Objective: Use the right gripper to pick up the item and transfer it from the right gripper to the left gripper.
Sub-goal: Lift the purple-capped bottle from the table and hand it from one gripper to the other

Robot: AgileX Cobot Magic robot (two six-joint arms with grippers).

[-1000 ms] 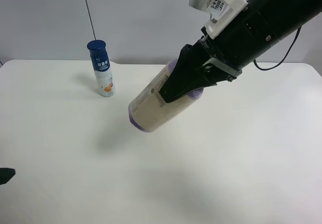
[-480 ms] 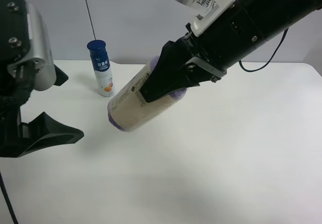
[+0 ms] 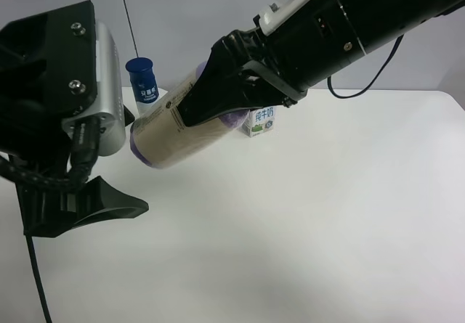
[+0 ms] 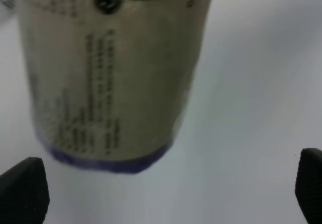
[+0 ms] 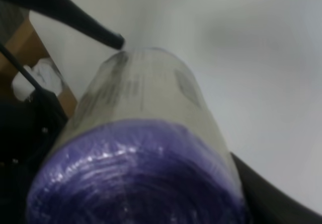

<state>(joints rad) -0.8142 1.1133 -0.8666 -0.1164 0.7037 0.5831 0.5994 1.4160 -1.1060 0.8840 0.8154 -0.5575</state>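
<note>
The item (image 3: 174,131), a cream-beige roll with purple ends, hangs tilted above the table. My right gripper (image 3: 195,109), on the arm at the exterior high view's right, is shut on its upper half. In the right wrist view the item's purple end (image 5: 136,178) fills the lower part of the frame, with a black finger (image 5: 266,196) at upper left and another at lower right. My left gripper (image 3: 136,165), with a silver block (image 3: 102,83), is open at the roll's lower end. In the left wrist view the item (image 4: 113,78) sits just ahead of the left gripper (image 4: 166,194), its end short of the two spread fingertips.
A white bottle with a dark blue cap (image 3: 143,76) stands at the back, partly hidden behind the roll. A small blue-white milk carton (image 3: 260,122) stands behind the right gripper. The white table (image 3: 327,229) spreads below, and a black cable (image 3: 36,279) trails from the left arm.
The right gripper has carried the roll left and upward. The left gripper has come in from the left and risen to the roll's lower end. The milk carton has come into view.
</note>
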